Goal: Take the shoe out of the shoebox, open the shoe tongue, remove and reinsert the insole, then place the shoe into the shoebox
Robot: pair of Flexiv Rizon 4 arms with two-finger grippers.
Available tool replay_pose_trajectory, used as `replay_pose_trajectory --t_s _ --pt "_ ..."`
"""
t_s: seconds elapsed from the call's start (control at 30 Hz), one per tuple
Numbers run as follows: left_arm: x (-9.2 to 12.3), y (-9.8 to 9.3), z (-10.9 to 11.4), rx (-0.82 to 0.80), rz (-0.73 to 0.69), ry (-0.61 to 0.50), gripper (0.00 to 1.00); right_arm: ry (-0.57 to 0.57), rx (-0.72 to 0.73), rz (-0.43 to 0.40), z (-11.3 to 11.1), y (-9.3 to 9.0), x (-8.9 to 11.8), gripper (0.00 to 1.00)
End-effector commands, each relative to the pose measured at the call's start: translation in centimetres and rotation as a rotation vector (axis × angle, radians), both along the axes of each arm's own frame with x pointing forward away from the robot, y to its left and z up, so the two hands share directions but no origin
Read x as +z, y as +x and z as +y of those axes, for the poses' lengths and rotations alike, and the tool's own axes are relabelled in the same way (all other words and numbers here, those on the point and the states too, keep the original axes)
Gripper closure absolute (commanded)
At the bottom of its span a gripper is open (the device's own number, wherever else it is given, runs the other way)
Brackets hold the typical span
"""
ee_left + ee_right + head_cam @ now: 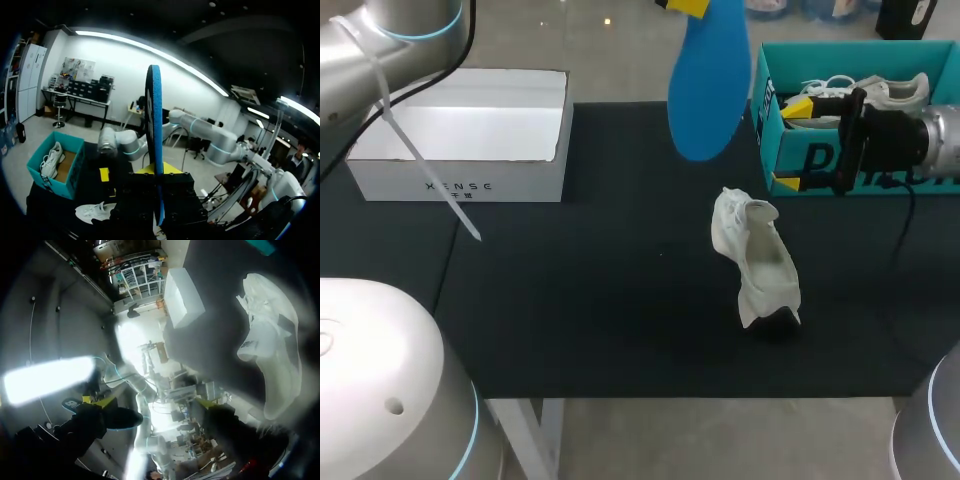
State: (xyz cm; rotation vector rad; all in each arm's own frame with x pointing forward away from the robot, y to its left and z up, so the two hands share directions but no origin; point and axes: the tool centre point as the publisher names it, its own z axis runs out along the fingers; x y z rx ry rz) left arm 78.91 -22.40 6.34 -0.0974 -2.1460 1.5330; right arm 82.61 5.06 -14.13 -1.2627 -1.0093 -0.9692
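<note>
**Above the Black Table, a Blue Insole Held Aloft**

Over the far side of the table (570, 300), the left gripper (685, 5) is clenched on one end of a blue insole (708, 85), which hangs free in the air, well above the tabletop. The left wrist view shows the insole (155, 150) edge-on, standing upright between the left gripper's (156, 172) fingers.

The white shoe (760, 262) lies on the table below and slightly to the right of the insole, outside the teal shoebox (850, 46) and apart from both grippers. The shoebox stands at the table's far right corner with a second shoe (880, 90) inside it.

The right arm (920, 140) reaches in level from the right, across the front of the shoebox. The right gripper (792, 145) is released, its yellow fingertips spread wide with nothing between them. In the right wrist view the same gripper (154, 402) is just as wide apart, with the white shoe (270, 340) well ahead of it and off to one side.

A white box (470, 175) with an open top sits at the table's far left, under the left arm (390, 35).
</note>
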Motion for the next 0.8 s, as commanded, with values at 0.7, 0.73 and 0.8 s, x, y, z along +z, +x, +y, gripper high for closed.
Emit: replay_pose_trajectory --t_s 0.7,0.73,0.8 --pt "-2.9 -7.8 3.2 -0.028 -0.564 -0.111 1.00 -0.001 0.002 0.001 0.1 0.1 -0.1 0.00" --pt "-3.3 -8.1 3.4 -0.018 -0.583 -0.110 1.00 -0.001 0.002 0.001 0.1 0.1 -0.1 0.00" --pt "-4.1 -9.0 3.7 0.001 -0.626 -0.122 1.00 -0.001 0.002 0.001 0.1 0.1 -0.1 0.00"
